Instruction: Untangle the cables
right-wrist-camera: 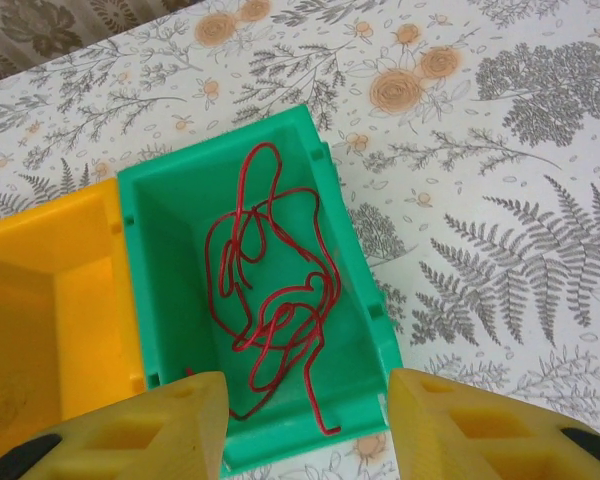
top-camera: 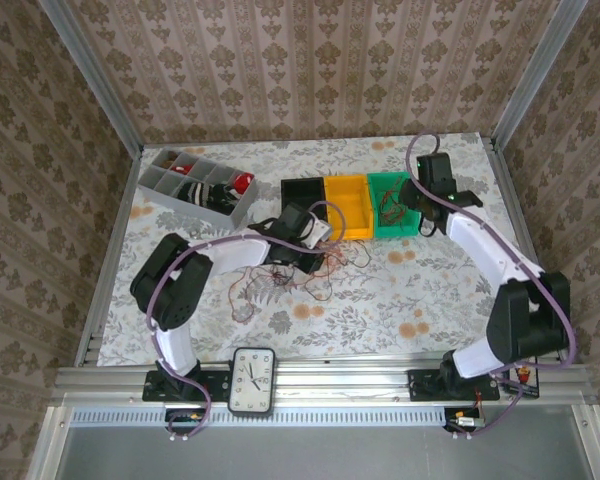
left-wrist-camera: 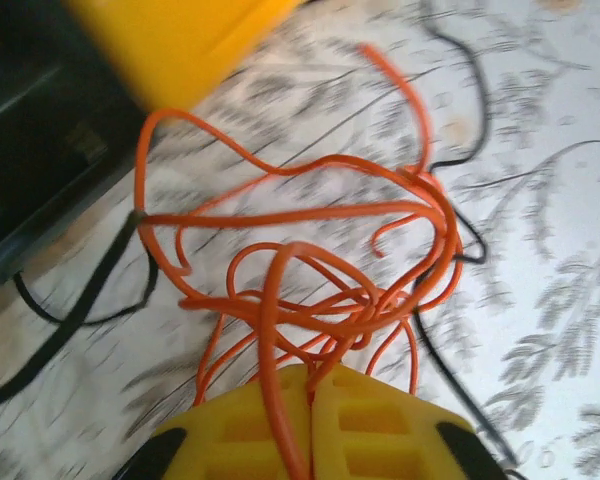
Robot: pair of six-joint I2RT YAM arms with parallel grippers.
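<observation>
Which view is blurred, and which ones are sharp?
Left wrist: motion blur smears the orange cable and yellow bin. Right wrist: sharp; the red cable in the green bin is crisp. Top external: sharp, evenly lit, no glare.

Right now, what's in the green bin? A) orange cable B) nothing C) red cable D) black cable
C: the right wrist view shows a red cable coiled inside the green bin, in front of the open right claw; the orange cable is pinched in the left claw.
</observation>
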